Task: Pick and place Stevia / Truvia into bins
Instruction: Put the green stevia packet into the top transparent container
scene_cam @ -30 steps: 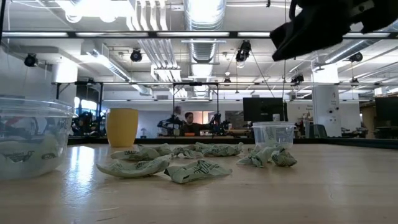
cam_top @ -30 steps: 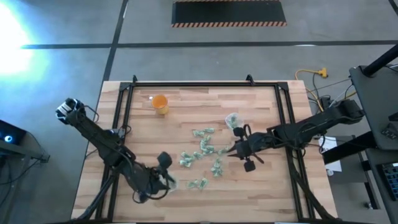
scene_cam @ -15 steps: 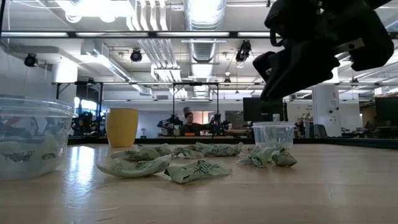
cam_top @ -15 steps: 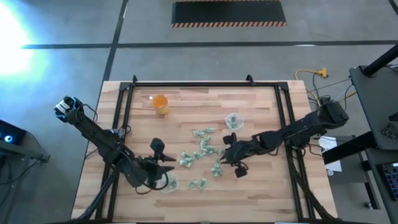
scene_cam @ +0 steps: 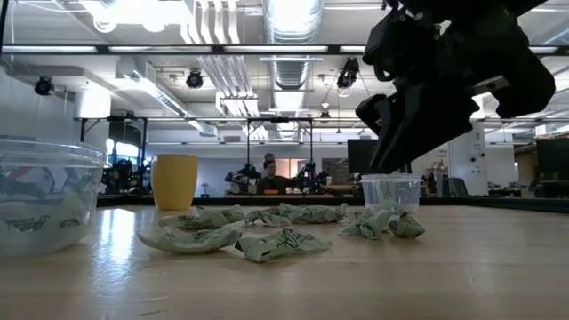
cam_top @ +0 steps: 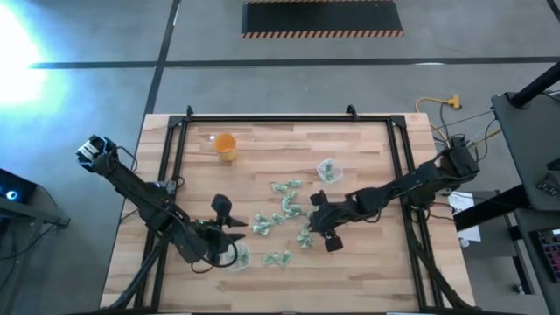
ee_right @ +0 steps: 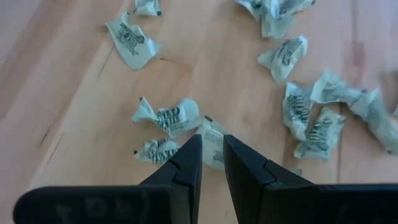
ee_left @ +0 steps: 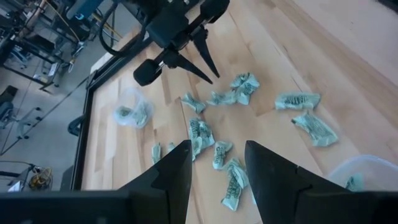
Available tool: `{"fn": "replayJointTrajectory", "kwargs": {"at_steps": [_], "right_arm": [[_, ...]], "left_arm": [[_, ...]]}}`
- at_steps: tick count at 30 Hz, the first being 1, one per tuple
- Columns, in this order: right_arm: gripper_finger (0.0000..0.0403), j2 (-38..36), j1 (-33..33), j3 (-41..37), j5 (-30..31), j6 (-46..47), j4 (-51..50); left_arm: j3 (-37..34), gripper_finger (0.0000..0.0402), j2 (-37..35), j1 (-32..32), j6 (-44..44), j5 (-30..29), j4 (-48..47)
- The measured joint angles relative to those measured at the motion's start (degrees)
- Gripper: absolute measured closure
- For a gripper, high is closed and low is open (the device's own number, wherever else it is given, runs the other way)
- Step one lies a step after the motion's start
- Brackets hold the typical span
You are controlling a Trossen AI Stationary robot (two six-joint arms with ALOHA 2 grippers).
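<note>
Just ahead of the right claw (ee_right: 211,163) we see a sachet (ee_right: 212,140) lying on the table (cam_top: 376,157), partly hidden between the two dark fingertips. Its long axis cannot be read; the crumpled neighbour (ee_right: 169,116) just beside it lies crosswise to the gap. The right claw's fingers stand narrowly apart with nothing between them yet. In the high view this claw (cam_top: 313,213) sits at the edge of the scattered Stevia / Truvia sachets (cam_top: 284,210), nearer to them than the left.

Behind the right claw, farther along the table, stands one clear bin (cam_top: 328,169) with a few sachets inside. The second bin (cam_top: 236,256) sits right at the left claw (cam_top: 236,238), whose fingers stand partly apart, holding nothing, pointing toward the pile.

We judge the coming move a short descent by the right claw, closing on the sachet straight ahead. An orange cup (cam_top: 226,145) stands well apart.
</note>
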Motion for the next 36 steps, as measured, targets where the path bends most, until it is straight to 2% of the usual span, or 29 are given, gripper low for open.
{"fn": "replayJointTrajectory", "kwargs": {"at_steps": [4,9,13,18,36], "right_arm": [[0.0346,1.52,0.0,-0.02,0.7,0.55,-0.38],[0.0346,1.33,-0.13,0.03,7.04,-0.21,-2.69],[0.0346,0.35,-0.11,0.16,8.21,-0.25,-4.29],[0.0346,0.78,-0.2,-0.19,13.04,-0.46,-6.33],[0.0346,1.17,-1.98,-0.59,14.11,-0.95,-7.67]], "left_arm": [[-0.09,0.0269,0.0,0.0,-0.08,0.0,0.12],[-0.14,0.0269,0.0,0.0,-0.13,-0.03,0.36],[-0.14,0.0269,0.0,0.0,-0.15,-0.04,0.52],[-0.16,0.0269,0.0,0.0,-0.17,-0.02,0.52],[-0.16,0.0269,0.0,0.0,-0.2,-0.02,0.52]]}}
